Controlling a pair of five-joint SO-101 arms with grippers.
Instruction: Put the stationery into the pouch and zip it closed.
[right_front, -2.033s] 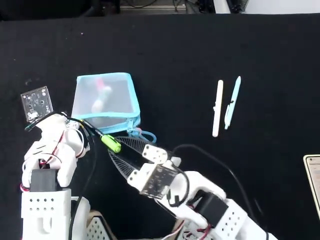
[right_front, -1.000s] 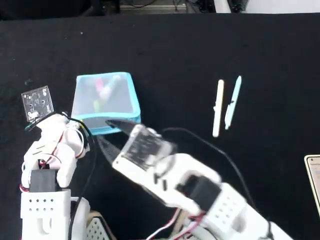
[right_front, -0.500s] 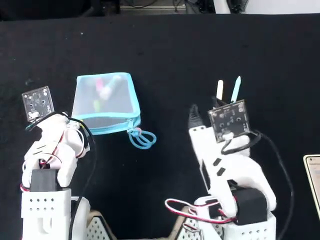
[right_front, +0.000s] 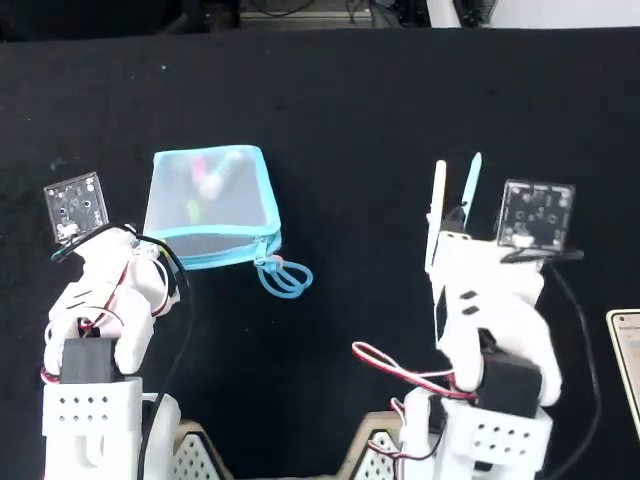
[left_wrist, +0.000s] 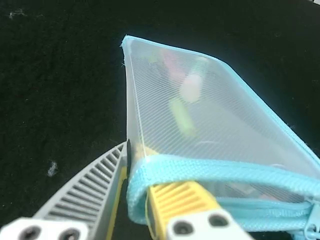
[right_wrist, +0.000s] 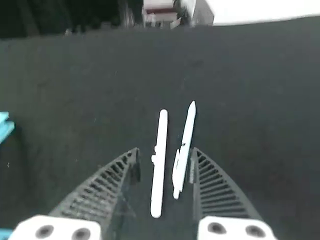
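A light-blue mesh pouch (right_front: 210, 205) lies at the left with pink, white and green markers showing through its wall (left_wrist: 190, 105). My left gripper (right_front: 163, 257) is shut on the pouch's blue zipper rim at its near left corner (left_wrist: 137, 172). A white pen (right_front: 436, 215) and a pale blue pen (right_front: 466, 200) lie side by side at the right. My right gripper (right_front: 450, 225) hovers over their near ends, open, with both pens (right_wrist: 159, 160) (right_wrist: 184, 145) between its spread fingers.
The pouch's zip pull loop (right_front: 285, 275) trails on the black cloth toward the middle. A phone with a lit screen lies at the right edge. The table's far edge (right_wrist: 200, 25) is well beyond the pens.
The right arm let a green marker go into the pouch, then swung right, from the pouch's mouth to above the two pens. The left arm has kept still on the pouch.
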